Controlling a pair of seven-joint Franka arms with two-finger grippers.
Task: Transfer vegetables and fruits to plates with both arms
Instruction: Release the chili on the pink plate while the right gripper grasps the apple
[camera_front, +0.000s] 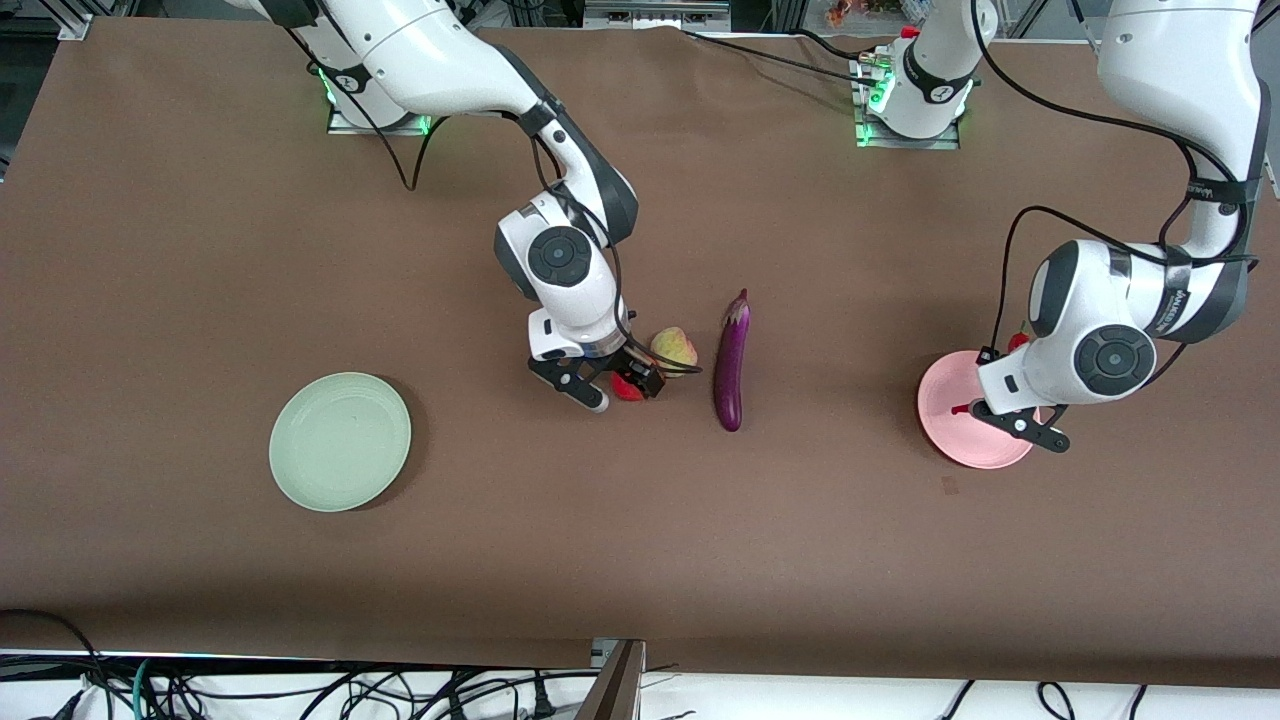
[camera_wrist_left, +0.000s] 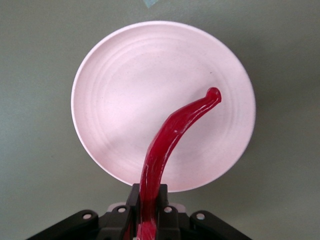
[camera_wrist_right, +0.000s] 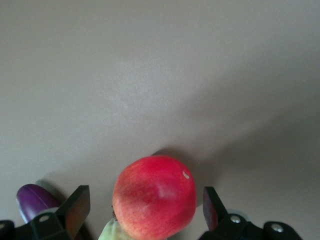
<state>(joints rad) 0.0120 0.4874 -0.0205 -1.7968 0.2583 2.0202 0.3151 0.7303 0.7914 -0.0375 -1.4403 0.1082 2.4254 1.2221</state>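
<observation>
Front view: red fruit (camera_front: 627, 388) pincer-hidden

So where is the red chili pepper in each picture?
Front view: the red chili pepper only peeks out by the left arm's wrist, over the pink plate.
Left wrist view: the pepper is held in the left gripper, curving over the plate.
Right wrist view: not in it.
Shared landmark: the pink plate.

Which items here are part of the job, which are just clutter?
Job:
- red chili pepper, held by left gripper over pink plate
- red fruit, between open fingers of right gripper
- yellowish-green fruit
- eggplant
- mint green plate

Clutter:
- loose cables at table edge
</observation>
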